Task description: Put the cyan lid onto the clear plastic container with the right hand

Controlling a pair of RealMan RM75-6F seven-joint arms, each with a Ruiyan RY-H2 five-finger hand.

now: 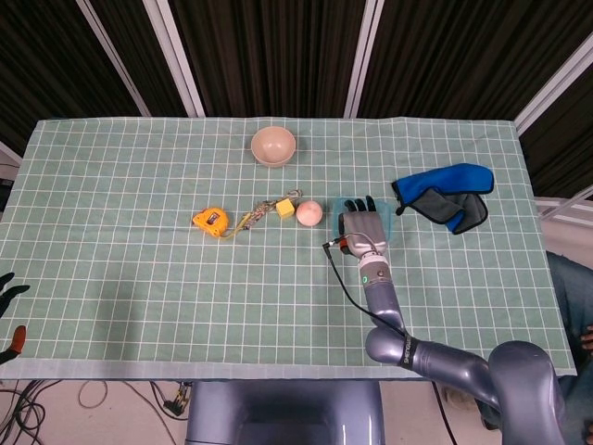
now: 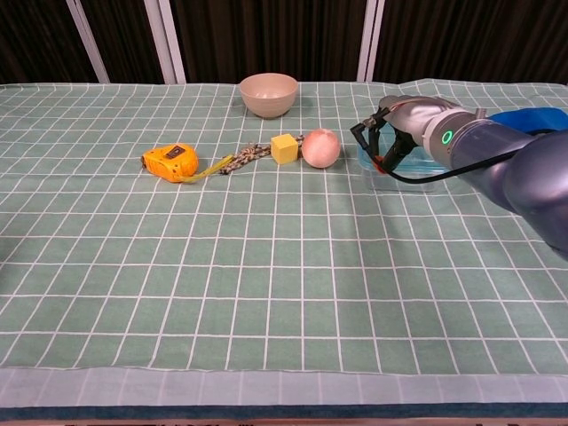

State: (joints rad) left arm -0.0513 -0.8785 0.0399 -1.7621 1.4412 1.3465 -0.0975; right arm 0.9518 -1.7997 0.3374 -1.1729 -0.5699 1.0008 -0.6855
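Fingertips of the left hand (image 1: pixel 9 287) showed at the far left edge of the head view, dark and spread past the table's edge with nothing in them; the chest view did not take them in. Further right, on the green checked cloth (image 1: pixel 139 185), lay an orange tape measure (image 1: pixel 211 221) with its strap trailing toward a short length of rope (image 1: pixel 261 213) that ended at a metal clasp. Just beside the rope sat a small yellow cube (image 1: pixel 284 209), and next to the cube, close but with a gap I could not judge, a pale pink ball (image 1: pixel 309 213). Behind these, toward the far edge, stood a beige bowl (image 1: pixel 273 146), upright and well apart from the rest.

Right of the ball was the clear plastic container (image 2: pixel 397 174), its low wall visible in the chest view, with the cyan lid (image 2: pixel 424 161) lying over its top. The right hand (image 1: pixel 363 228) was arched over that lid, dark fingertips (image 1: pixel 359 204) reaching over the far side and cyan edges showing either side of it. Whether the fingers were clasping the lid or only pressing on it, I could not tell. Beyond it to the right lay a blue and grey cloth (image 1: pixel 445 195), crumpled, apart from the container.
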